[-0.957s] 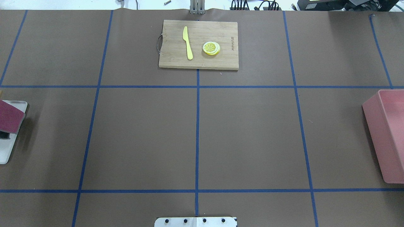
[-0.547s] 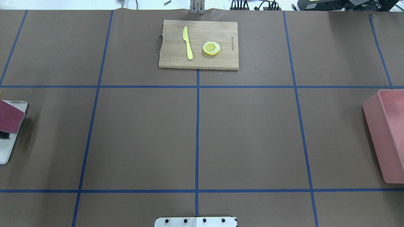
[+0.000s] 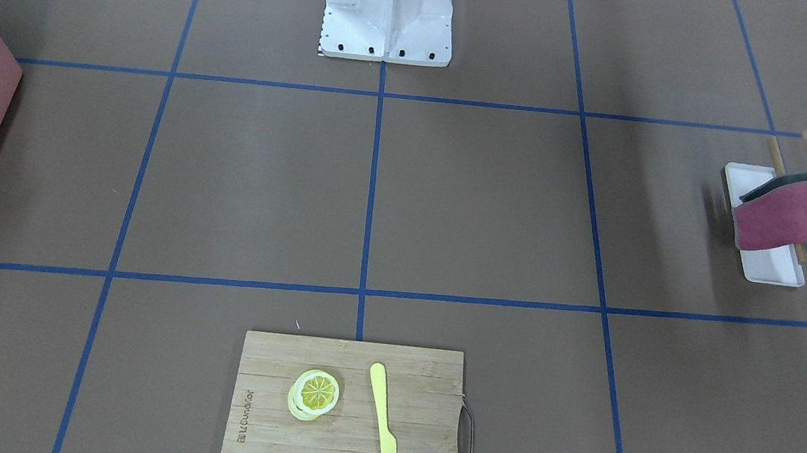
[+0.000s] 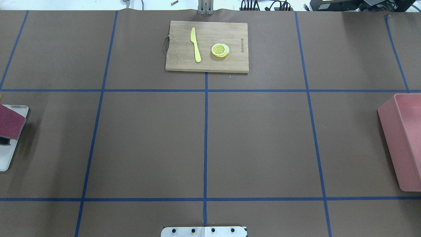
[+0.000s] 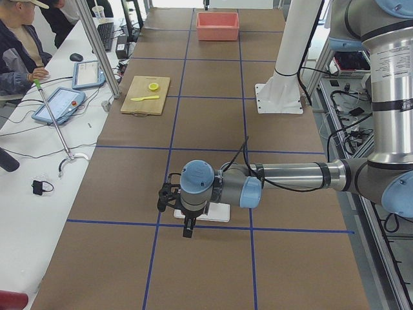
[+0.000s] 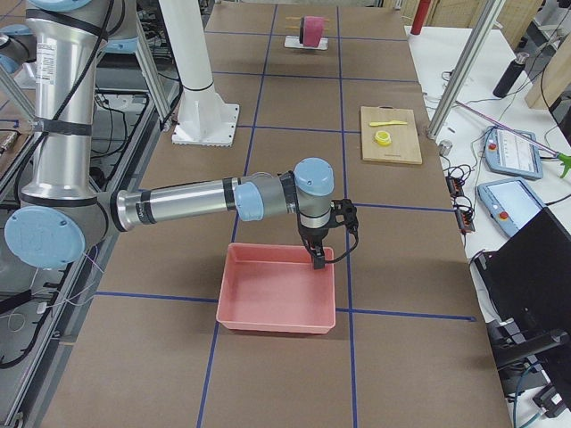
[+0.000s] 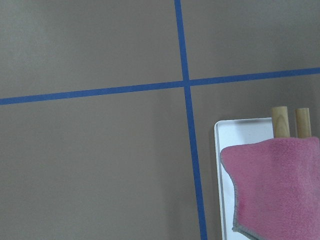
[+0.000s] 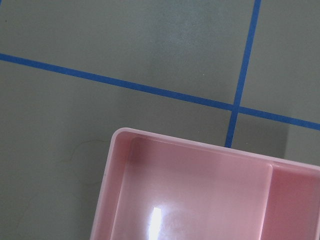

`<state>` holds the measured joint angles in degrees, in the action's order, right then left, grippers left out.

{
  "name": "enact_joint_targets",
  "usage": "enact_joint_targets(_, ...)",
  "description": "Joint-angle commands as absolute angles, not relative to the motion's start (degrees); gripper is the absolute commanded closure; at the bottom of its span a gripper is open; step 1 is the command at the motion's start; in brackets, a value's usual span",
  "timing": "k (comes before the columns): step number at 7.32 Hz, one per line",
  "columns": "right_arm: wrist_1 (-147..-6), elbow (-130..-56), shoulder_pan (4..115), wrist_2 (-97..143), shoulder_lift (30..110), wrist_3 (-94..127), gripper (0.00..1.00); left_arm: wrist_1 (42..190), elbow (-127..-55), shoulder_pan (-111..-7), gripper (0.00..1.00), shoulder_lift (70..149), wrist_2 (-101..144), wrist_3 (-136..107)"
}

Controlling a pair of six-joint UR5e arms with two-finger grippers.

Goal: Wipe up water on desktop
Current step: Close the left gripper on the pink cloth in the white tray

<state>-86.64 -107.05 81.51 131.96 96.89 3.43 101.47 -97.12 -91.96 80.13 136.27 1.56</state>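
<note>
The desktop (image 4: 148, 141) is a matte brown surface crossed by blue tape lines; I see no water on it. A pink cloth (image 3: 791, 211) hangs over two wooden rods above a white tray (image 3: 766, 268) at the robot's left end; it also shows in the left wrist view (image 7: 280, 190). My left gripper (image 5: 187, 229) hangs above that tray, fingers pointing down; I cannot tell whether it is open. My right gripper (image 6: 318, 259) hangs over the rim of a pink bin (image 6: 277, 290); I cannot tell its state either.
A bamboo cutting board (image 4: 207, 46) at the far middle carries a yellow knife (image 4: 195, 44) and lemon slices (image 4: 220, 50). The pink bin (image 4: 403, 138) stands at the right end. The robot's white base plate (image 4: 204, 231) sits at the near edge.
</note>
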Motion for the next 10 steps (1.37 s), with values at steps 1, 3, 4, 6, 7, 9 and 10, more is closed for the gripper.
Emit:
enact_joint_targets(1, -86.66, -106.61, 81.47, 132.01, 96.77, 3.43, 0.0, 102.74, -96.15, -91.93, 0.02, 80.68, 137.19, 1.49)
enact_joint_targets(3, -86.57, -106.09, 81.47, 132.01, 96.77, 3.43, 0.0, 103.09, -93.96, -91.58, 0.02, 80.86, 138.77, 1.76)
enact_joint_targets(4, -86.57, -106.08, 81.47, 132.01, 96.77, 3.43, 0.0, 103.1, -96.13, -91.32, 0.02, 80.86, 140.61, 0.37)
enact_joint_targets(6, -86.57, -106.26, 81.47, 132.19, 97.12, 3.43, 0.0, 103.54, -97.82, -86.17, 0.02, 82.26, 140.81, -12.43)
enact_joint_targets(7, -86.57, -106.26, 81.47, 132.19, 97.21, 3.43, 0.0, 103.27, -97.3, -83.7, 0.02, 83.66, 140.63, -16.83)
enact_joint_targets(9, -86.57, -106.17, 81.47, 132.19, 97.21, 3.43, 0.0, 103.45, -96.77, -81.39, 0.02, 84.02, 138.69, -20.57)
enact_joint_targets(10, -86.57, -106.17, 81.47, 132.19, 97.21, 3.43, 0.0, 103.71, -94.77, -81.13, 0.09, 84.02, 138.78, -20.31)
